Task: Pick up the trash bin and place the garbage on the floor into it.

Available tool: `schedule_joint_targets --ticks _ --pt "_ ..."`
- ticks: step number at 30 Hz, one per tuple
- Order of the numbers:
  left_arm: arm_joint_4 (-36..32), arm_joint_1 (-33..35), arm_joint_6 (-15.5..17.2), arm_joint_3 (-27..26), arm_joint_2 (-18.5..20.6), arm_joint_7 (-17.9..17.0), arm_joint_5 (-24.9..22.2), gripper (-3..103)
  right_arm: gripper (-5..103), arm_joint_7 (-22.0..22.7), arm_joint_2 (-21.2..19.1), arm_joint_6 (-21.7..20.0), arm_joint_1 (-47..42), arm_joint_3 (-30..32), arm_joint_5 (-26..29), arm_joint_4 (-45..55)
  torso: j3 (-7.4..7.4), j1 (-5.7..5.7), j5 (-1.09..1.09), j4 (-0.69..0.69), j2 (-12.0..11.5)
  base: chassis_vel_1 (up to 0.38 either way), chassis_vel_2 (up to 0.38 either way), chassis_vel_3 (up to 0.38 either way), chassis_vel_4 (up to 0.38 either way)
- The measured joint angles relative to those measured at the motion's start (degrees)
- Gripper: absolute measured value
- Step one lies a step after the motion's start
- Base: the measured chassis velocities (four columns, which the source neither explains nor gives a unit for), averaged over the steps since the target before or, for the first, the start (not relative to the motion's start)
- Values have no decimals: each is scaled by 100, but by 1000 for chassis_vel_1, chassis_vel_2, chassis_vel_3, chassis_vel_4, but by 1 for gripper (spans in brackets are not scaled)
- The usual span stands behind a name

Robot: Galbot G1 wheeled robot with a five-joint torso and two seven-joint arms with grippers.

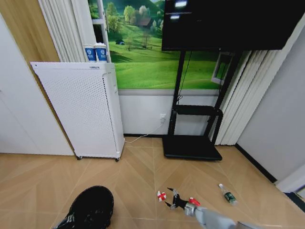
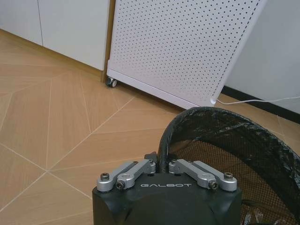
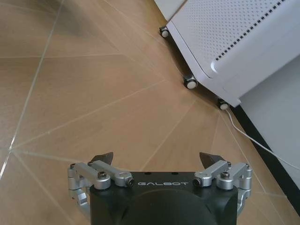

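Two red pieces flank spread right tool; bottle apart.

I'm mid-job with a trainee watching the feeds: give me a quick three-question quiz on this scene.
1. True or false: the left hand is shut on the trash bin's rim.
2. The right hand is: A) open above the floor, B) shut on the bottle, C) inside the bin.
3. How many garbage items lie on the floor?

Key: 1. True. 2. A. 3. Three: red-and-white piece, red piece, bottle.
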Motion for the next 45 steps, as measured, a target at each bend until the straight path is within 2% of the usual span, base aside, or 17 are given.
schedule_joint_targets --ticks 8,16,28,45 --pt "6 -6 -48 -18 -28 40 -18 6 100 -181 489 -4 194 -208 219 -620 0 0 0 -2 0 0 0 0 0" --pt "56 -42 -71 57 -105 87 5 6 100 -261 460 -91 276 -241 468 -715 0 0 0 -3 0 0 0 0 0" --pt "39 -56 -85 77 -125 112 5 6 100 -249 346 -85 214 -292 439 -729 0 0 1 -4 0 0 0 0 0" --pt "73 -26 -184 44 -190 237 -10 6 100 -68 513 -120 324 -612 13 -1026 0 0 1 -3 0 0 0 0 0"
